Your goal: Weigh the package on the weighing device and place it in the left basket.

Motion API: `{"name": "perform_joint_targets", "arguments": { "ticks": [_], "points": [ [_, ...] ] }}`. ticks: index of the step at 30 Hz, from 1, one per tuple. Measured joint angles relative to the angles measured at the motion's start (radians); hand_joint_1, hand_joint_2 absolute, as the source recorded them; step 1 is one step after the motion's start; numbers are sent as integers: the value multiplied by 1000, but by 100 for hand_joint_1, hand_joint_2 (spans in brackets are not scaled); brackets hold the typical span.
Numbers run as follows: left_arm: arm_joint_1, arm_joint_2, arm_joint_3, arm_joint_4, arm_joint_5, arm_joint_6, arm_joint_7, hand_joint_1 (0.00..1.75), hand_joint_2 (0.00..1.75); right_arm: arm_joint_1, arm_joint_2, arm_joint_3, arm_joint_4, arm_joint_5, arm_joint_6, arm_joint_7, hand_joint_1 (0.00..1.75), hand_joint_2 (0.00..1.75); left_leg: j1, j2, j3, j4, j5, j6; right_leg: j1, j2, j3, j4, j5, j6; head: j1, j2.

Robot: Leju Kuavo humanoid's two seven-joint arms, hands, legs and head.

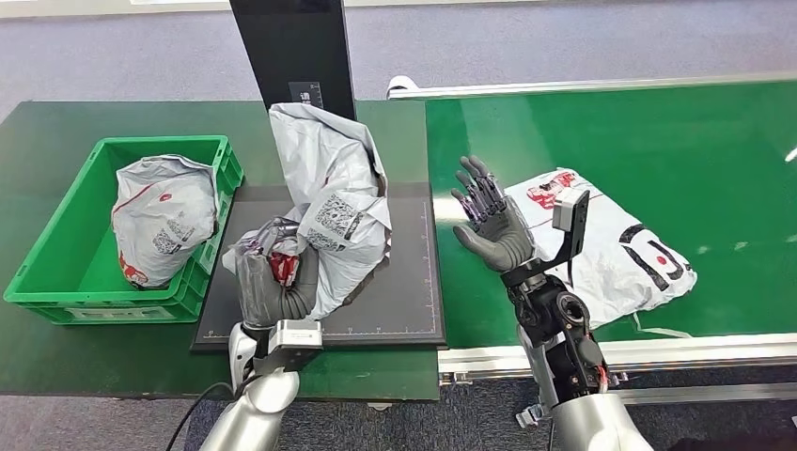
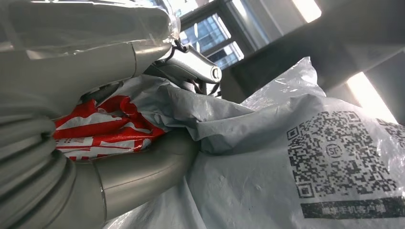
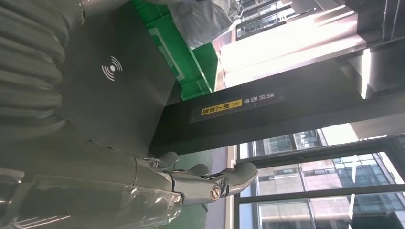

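Note:
A crumpled grey-white package (image 1: 331,202) with a QR label stands up over the black weighing plate (image 1: 395,301). My left hand (image 1: 273,277) grips its lower corner, where red print shows; in the left wrist view the fingers (image 2: 143,171) wrap the red-printed fold of the package (image 2: 286,157). My right hand (image 1: 491,221) hovers open, fingers spread, over the green conveyor belt beside the plate. In the right wrist view the right hand (image 3: 191,183) holds nothing. The green basket (image 1: 56,282) sits at the left.
The basket holds another grey package (image 1: 162,216). A third white package with red and black print (image 1: 625,249) lies on the green belt (image 1: 658,141) behind my right hand. A black post (image 1: 296,47) rises behind the weighing plate.

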Motion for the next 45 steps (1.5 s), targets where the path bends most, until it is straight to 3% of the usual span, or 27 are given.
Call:
{"name": "perform_joint_targets", "arguments": {
  "ticks": [15, 18, 20, 25, 28, 33, 41, 45],
  "points": [
    [16, 0, -9, -49, -17, 30, 0, 175, 175, 0, -13, 10, 0, -2, -2, -1, 0, 175, 0, 0, 0, 0, 0, 0, 0, 0, 0, 0, 0, 0, 0, 0],
    [11, -1, -3, -49, -200, 82, 42, 175, 175, 3, -16, 12, 0, -6, -6, -1, 0, 175, 0, 0, 0, 0, 0, 0, 0, 0, 0, 0, 0, 0, 0, 0],
    [-10, -2, 7, -44, -378, 89, 127, 175, 175, 6, -18, 16, 0, -6, -7, -5, 0, 175, 0, 0, 0, 0, 0, 0, 0, 0, 0, 0, 0, 0, 0, 0],
    [-201, 25, 39, 59, -641, 34, 457, 175, 175, 11, -19, 31, 6, 9, -2, -32, 0, 175, 0, 0, 0, 0, 1, 0, 0, 0, 0, 0, 1, -1, 0, 0],
    [-353, 59, 70, 165, -721, -4, 578, 175, 175, 7, -20, 41, 16, 15, 5, -36, 0, 175, 0, 1, 0, 0, 2, 0, 1, 0, 0, 1, 2, -2, 0, 0],
    [-535, 104, 105, 310, -744, -26, 625, 175, 175, -3, -24, 51, 29, 16, 5, -33, 0, 175, 0, 0, 0, 0, 3, 0, 1, 0, 0, 1, 2, -1, 0, 0],
    [-629, 118, 107, 437, -789, -3, 664, 175, 175, 6, -41, 52, 29, 10, -1, -38, 0, 175, 0, 0, -1, 0, 2, 0, 0, 0, -1, 0, 2, -1, 0, 0],
    [-681, 119, 102, 534, -898, -64, 799, 175, 175, 11, -44, 58, 30, 15, -7, -47, 0, 175, 0, 0, 0, 0, 2, 0, 0, 0, -1, 0, 2, -1, 0, 0]
  ]
}}
